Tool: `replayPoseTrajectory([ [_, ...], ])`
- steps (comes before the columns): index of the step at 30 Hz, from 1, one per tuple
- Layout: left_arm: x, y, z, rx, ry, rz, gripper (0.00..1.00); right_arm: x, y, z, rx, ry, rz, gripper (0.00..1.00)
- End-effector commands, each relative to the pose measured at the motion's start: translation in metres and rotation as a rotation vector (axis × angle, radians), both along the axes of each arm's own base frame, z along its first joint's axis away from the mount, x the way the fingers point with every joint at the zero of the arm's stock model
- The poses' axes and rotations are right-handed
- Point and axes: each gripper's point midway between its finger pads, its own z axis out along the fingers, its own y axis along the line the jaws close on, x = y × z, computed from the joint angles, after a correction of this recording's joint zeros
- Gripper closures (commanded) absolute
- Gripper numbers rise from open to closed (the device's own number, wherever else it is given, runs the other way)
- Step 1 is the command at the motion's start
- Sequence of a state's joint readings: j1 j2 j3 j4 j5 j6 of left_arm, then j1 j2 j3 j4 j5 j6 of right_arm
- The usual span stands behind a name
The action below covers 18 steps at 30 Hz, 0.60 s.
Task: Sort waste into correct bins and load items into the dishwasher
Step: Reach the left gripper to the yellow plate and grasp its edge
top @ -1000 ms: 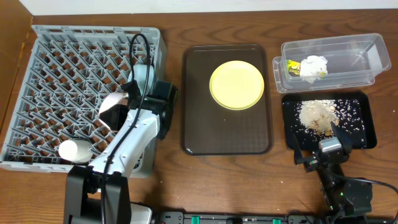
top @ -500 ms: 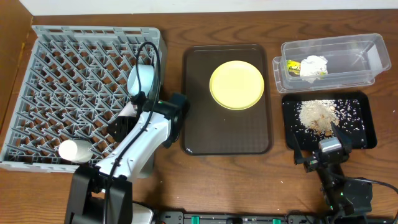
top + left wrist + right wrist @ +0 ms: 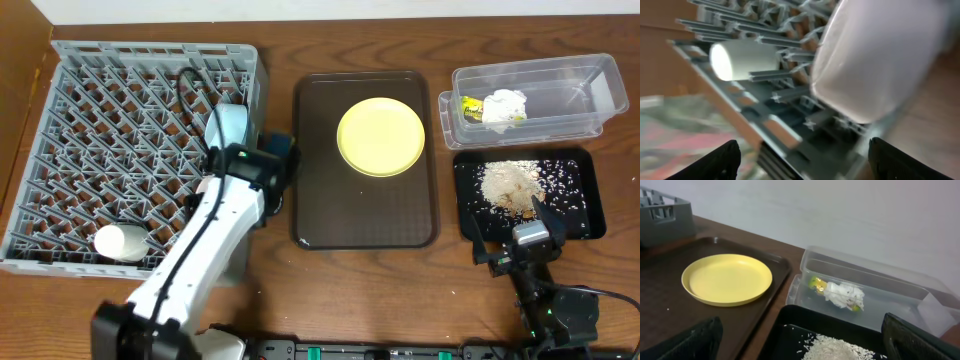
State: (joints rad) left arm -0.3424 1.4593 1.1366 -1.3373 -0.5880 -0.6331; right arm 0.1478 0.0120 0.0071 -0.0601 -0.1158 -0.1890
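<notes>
Jaws of my left gripper (image 3: 809, 161) stand wide apart, gripping nothing; pinkish-white bowl (image 3: 875, 55) rests on the grey dish rack (image 3: 790, 95) just ahead of them. Jaws of my right gripper (image 3: 807, 342) are likewise spread and empty, at the near edge of the black tray (image 3: 790, 325); yellow plate (image 3: 727, 279) lies on the brown serving tray (image 3: 665, 305); green wrapper (image 3: 816, 283) and tissue (image 3: 844, 295) sit in the clear tub (image 3: 880, 280).

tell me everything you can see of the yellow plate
The yellow plate is round and pale yellow, with a low raised rim and a smooth, plastic-looking surface. It is empty and looks clean. It lies flat, right side up, on the far right part of the brown serving tray, inside its rim. Nothing else touches it.
</notes>
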Motion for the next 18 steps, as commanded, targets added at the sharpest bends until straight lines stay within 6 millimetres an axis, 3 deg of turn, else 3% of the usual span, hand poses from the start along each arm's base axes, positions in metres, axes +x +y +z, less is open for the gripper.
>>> replayPoseTrajectory([
  [1, 0.013, -0.04, 0.013, -0.272, -0.091, -0.002, 0.21, 0.0, 0.0, 0.0, -0.006, -0.002, 0.001, 0.01],
  [6, 0.066, -0.122, 0.019, -0.679, -0.222, -0.25, 0.25, 0.0, 0.0, 0.0, -0.006, -0.002, 0.001, 0.01],
  [11, 0.122, -0.169, 0.021, -0.853, -0.357, -0.372, 0.27, 0.0, 0.0, 0.0, -0.006, -0.002, 0.001, 0.01],
  [14, 0.148, -0.194, -0.002, -0.943, -0.354, -0.39, 0.32, 0.0, 0.0, 0.0, -0.006, -0.002, 0.001, 0.01],
  [18, 0.166, -0.22, -0.052, -1.052, -0.287, -0.33, 0.34, 0.0, 0.0, 0.0, -0.006, -0.002, 0.001, 0.01],
])
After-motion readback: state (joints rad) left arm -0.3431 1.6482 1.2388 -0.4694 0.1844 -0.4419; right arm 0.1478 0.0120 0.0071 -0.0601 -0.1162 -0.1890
